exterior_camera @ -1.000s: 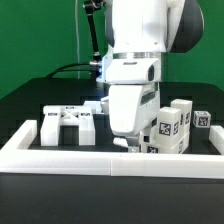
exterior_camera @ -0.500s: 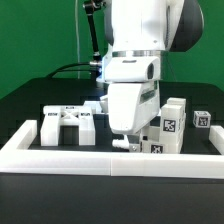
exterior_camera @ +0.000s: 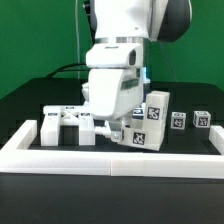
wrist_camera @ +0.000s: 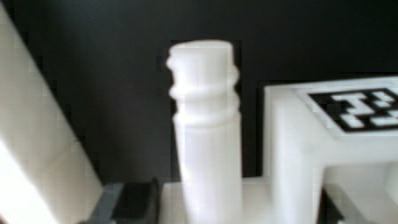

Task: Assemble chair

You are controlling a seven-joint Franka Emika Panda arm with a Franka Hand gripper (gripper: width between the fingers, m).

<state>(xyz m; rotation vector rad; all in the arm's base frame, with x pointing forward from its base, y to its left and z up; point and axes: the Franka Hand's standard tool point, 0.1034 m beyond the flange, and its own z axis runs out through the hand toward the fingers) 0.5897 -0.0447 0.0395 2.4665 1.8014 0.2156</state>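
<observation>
Tagged block (wrist_camera: 338, 130) held in the gripper (exterior_camera: 117, 133); border wall (wrist_camera: 27, 150) near.

Arm (exterior_camera: 128, 20): reaches down from above, lower links leaning toward the exterior view's left; wrist housing (exterior_camera: 113, 85): tilted off vertical, its broad white face turned to the camera; gripper (exterior_camera: 117, 128): low, just above the table surface, pointing downward at a slant; fingers (wrist_camera: 128, 205): dark, drawn in close, clamping a tagged white block.
</observation>
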